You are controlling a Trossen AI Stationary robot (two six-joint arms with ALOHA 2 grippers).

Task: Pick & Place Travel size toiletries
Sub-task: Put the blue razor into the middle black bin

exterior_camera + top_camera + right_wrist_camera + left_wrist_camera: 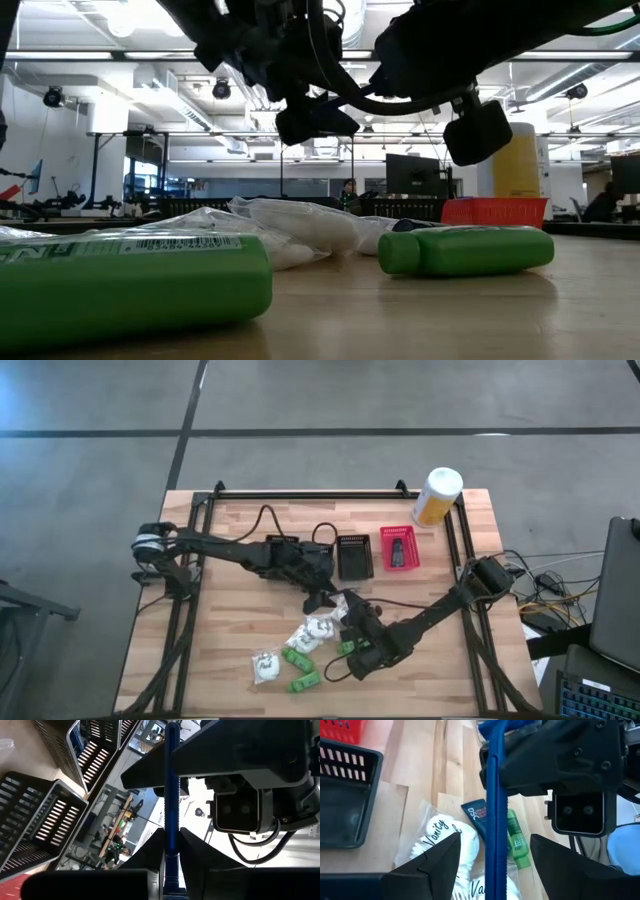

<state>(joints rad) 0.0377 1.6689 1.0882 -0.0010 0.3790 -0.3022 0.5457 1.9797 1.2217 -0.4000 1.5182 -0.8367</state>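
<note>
Wooden plank table (240, 680) on grey concrete floor (90, 420) crossed by dark seams. Open ceiling with strip lights (85, 22); monitor (415, 172) and seated person (348, 192) far behind.

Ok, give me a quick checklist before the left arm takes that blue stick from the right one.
1. Right gripper shut on the blue stick: ok.
2. Left gripper open, one finger on each side of the stick: ok.
3. Left fingers touching the stick: not yet.
4. Black basket and red basket standing open side up: ok.
5. Toiletries all off the table: not ok; white wrapped lumps and green bottles lie on the wood.
</note>
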